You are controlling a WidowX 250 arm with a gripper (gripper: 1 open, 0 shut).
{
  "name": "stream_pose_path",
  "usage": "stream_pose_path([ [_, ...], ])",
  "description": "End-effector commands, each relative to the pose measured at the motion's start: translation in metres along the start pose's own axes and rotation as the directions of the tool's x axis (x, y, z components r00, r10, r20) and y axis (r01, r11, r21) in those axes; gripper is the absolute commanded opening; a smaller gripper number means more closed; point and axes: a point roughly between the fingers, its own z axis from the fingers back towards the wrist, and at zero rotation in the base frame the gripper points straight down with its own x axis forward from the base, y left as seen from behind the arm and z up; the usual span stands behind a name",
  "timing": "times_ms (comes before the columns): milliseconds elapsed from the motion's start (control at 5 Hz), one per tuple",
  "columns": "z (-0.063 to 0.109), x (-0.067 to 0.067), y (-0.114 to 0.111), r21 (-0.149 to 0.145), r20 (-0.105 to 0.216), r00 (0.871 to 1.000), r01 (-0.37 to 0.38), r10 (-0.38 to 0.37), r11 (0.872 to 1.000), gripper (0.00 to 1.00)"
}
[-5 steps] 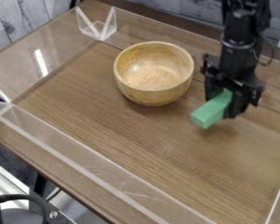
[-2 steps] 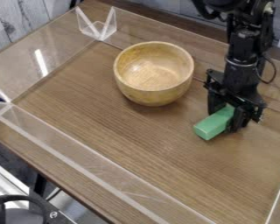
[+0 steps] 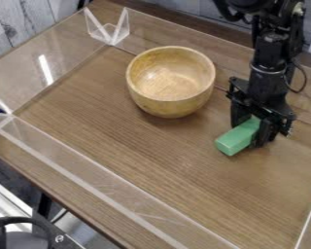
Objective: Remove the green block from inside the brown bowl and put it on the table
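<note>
Since a second earlier, the claw [image 3: 259, 124] had come down a little and toward the near right, bringing the block [image 3: 240, 139] from just above the wood to rest on the table [image 3: 145, 165]; over the final moments nothing shifted.

The bowl [image 3: 171, 82] stood well to the claw's left and slightly behind it, apart from both claw and block, its hollow showing only bare wood. A small clear bracket [image 3: 106, 27] sat far off to the claw's rear left, at the back corner. Low acrylic walls [image 3: 67, 160] ran along the table's edges, the front one well clear of the claw on the near side. Nothing lay between the claw and the bowl, and the wood around the block was bare.

The claw pointed straight down, its black fingers [image 3: 272, 119] set partly apart and straddling the far end of the block. They stood close against the block's sides, but whether they still pressed it could not be told. The block's near end stuck out toward the claw's front left, lying flat on the table.
</note>
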Motion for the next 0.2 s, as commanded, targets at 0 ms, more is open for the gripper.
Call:
stream_pose_path([
  [0,0.0165,0.0096,0.0008,0.008,0.057,0.998,-0.002,0.002,1.0,0.0],
])
